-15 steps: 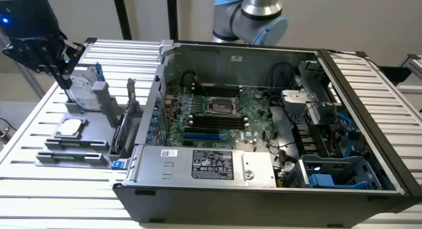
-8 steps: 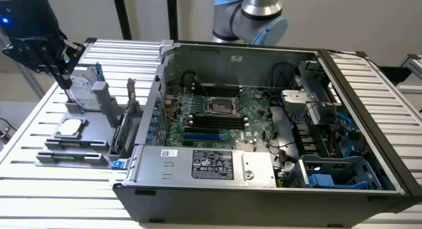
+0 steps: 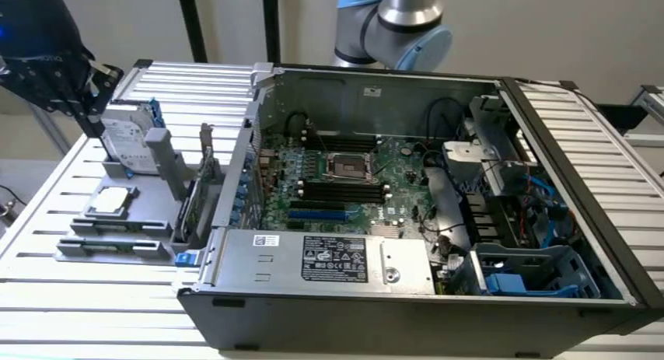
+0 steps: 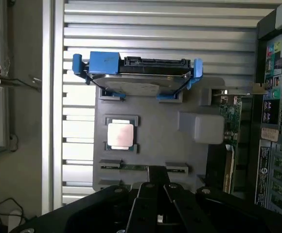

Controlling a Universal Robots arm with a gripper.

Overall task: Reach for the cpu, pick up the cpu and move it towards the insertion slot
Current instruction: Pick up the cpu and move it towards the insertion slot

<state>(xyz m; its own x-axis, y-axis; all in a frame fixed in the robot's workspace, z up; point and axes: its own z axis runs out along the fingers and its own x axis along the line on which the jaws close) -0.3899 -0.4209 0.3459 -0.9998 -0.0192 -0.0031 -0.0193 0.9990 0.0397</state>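
The cpu (image 3: 112, 200) lies flat with its silver top up in a recess of the grey fixture (image 3: 145, 220), which sits at the exterior view's left, outside the computer case. In the wrist view the cpu (image 4: 120, 135) sits ahead of my gripper (image 4: 156, 171), whose dark fingers meet at their tips with nothing between them. My gripper (image 3: 83, 111) hangs high above the fixture's nearer part, well clear of the chip. The insertion slot (image 3: 350, 167) is the square socket with a metal frame on the green board inside the open case.
A silver hard drive (image 4: 138, 77) with blue rails stands in the fixture beyond the cpu. An upright card (image 3: 197, 197) stands between the fixture and the case wall (image 3: 244, 181). Inside the case are a power supply (image 3: 322, 259) and a blue drive cage (image 3: 539, 274). All of it rests on the slatted metal table (image 3: 62, 298).
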